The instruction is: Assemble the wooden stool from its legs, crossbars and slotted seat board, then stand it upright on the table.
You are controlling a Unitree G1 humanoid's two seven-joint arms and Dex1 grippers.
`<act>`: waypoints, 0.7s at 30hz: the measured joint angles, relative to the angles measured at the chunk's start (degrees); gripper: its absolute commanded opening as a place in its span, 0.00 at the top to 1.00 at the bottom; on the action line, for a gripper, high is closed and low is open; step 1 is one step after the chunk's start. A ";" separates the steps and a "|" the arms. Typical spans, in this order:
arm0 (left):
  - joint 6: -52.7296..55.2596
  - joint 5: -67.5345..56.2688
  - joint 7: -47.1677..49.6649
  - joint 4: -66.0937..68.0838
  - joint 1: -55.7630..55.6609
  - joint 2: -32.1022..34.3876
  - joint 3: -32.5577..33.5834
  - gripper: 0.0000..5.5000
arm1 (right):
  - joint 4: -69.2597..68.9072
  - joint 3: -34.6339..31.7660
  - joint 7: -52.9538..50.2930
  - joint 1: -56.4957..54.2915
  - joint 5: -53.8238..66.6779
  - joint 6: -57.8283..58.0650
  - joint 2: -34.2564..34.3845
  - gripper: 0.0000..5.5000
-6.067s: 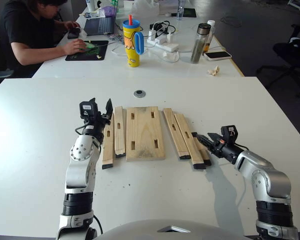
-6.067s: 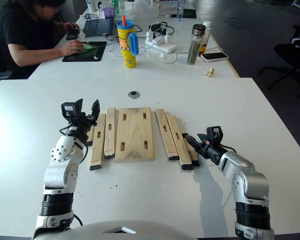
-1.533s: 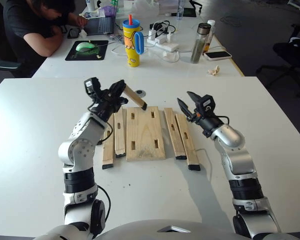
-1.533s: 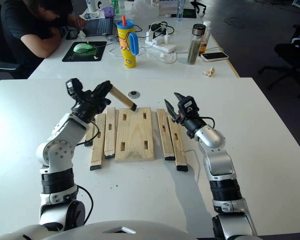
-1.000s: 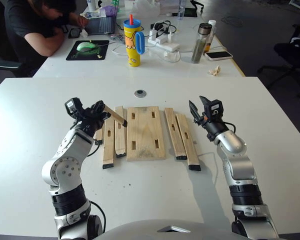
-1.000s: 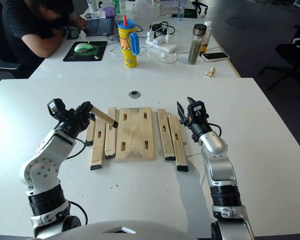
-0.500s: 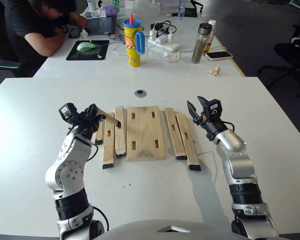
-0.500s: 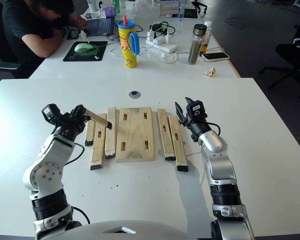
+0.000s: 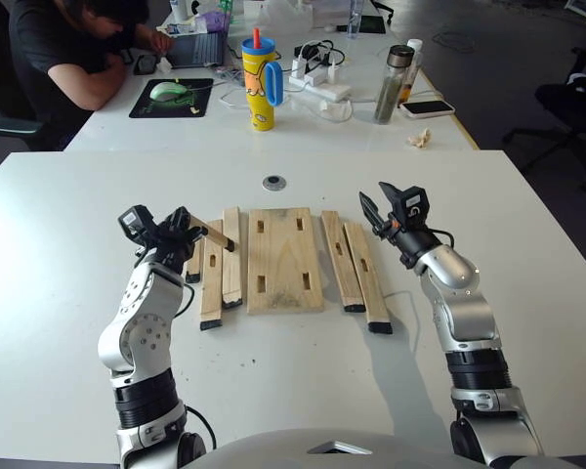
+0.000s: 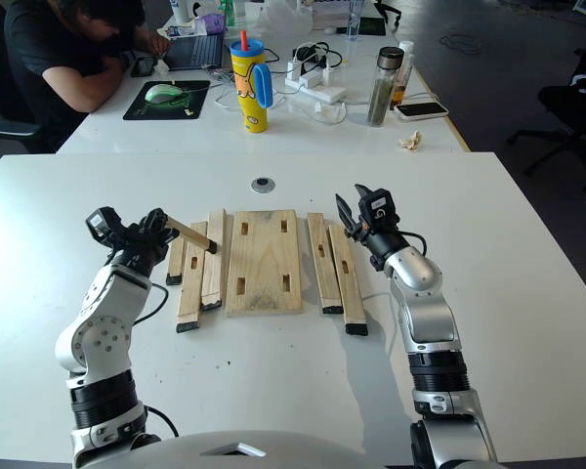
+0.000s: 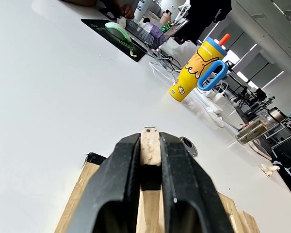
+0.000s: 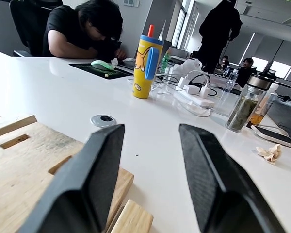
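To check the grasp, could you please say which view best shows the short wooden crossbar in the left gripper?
The left wrist view: the left gripper clamps the short wooden crossbar close up. The eye views show most of its length tilted over flat wooden legs.

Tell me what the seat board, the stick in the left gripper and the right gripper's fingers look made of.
Seat board: pale bare-looking wood; grain lines and a dull surface show. Stick in the left gripper: the same light wood, its far end dark, perhaps a cap. Right gripper fingers: matt black, likely plastic or rubber; cannot tell which.
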 measured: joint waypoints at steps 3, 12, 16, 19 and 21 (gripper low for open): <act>-0.35 1.08 -0.39 0.07 0.07 0.13 -0.82 0.92 | 0.00 0.14 0.03 -0.02 0.00 0.12 0.00 0.62; 0.35 8.05 -1.34 -1.13 0.15 4.42 -5.83 0.92 | -0.26 0.98 -0.05 -0.02 -0.01 0.90 0.03 0.62; 0.98 10.14 -1.36 -1.47 0.18 5.67 -6.96 0.92 | -0.72 1.23 -0.32 0.15 -0.05 1.04 0.27 0.62; 1.04 12.89 -1.43 -2.06 0.50 6.69 -9.51 0.92 | -1.31 1.52 -0.53 0.46 -0.09 1.38 0.35 0.62; 0.84 15.19 -1.78 -2.26 0.82 7.61 -11.47 0.92 | -1.78 1.78 -0.63 0.70 -0.10 1.87 0.40 0.62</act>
